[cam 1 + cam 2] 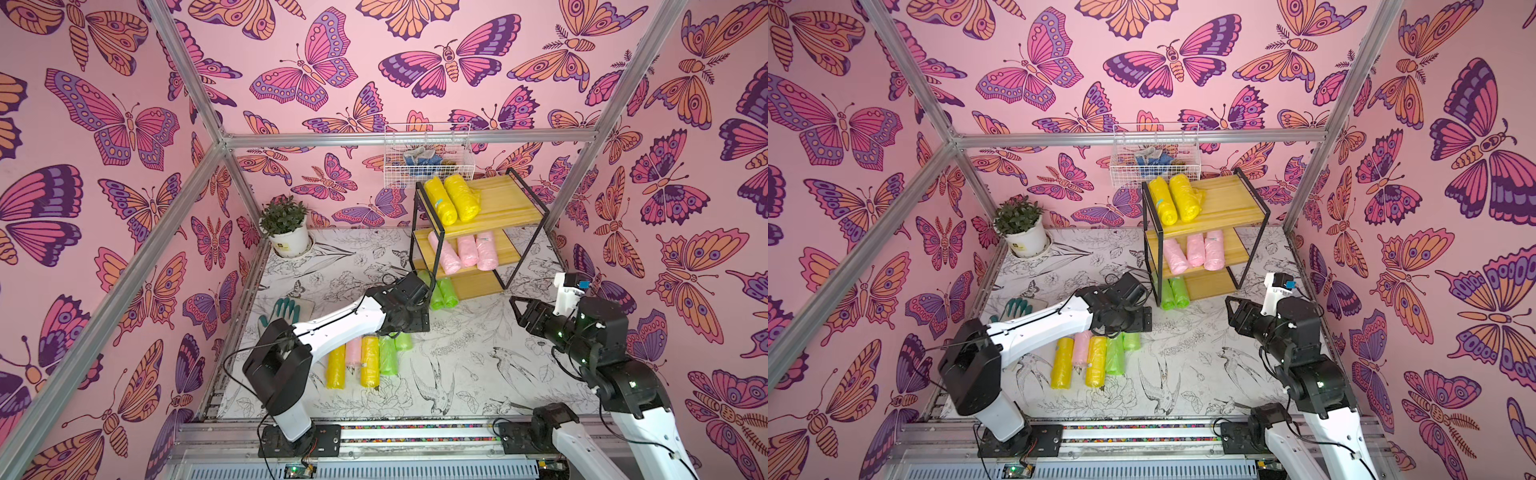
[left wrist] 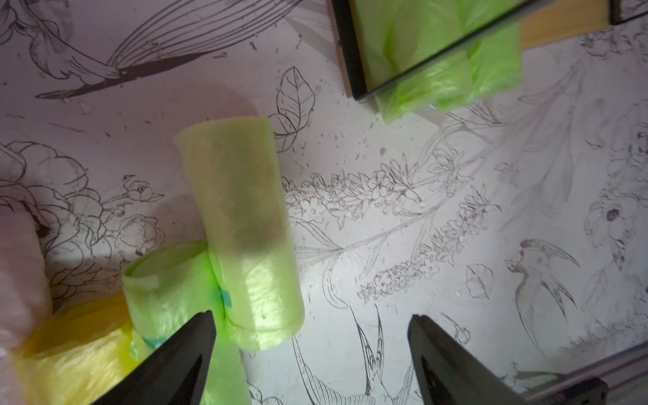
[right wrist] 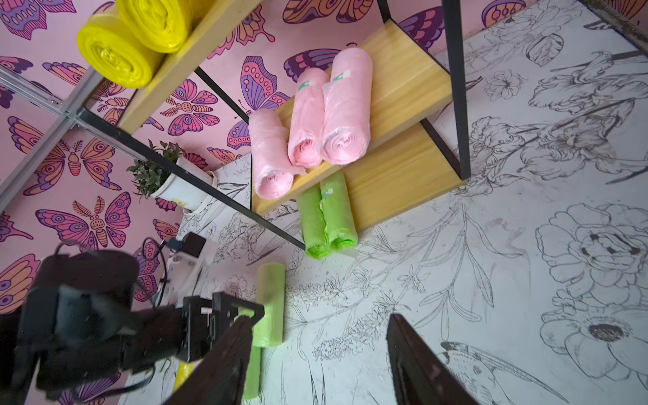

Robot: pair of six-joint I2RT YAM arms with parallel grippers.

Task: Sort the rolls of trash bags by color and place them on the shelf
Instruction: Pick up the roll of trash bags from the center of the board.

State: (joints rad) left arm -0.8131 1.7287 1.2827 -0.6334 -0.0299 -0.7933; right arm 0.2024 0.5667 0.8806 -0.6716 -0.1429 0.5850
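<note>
White bird-and-flower print tabletop (image 1: pixel 478 365), pink butterfly walls (image 1: pixel 374 104); plant pot (image 1: pixel 291 245) label unreadable; left gripper (image 2: pixel 311 315) and right gripper (image 3: pixel 322 317) both spread, empty

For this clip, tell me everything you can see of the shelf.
The shelf is a small three-tier stepped rack: light yellowish wooden boards in a thin black metal frame. It stands upright on the flower-printed table, at the back right, below the white wire basket. Its top board carries two yellow rolls, the middle three pink rolls, the bottom two green rolls whose ends overhang the front edge.
</note>
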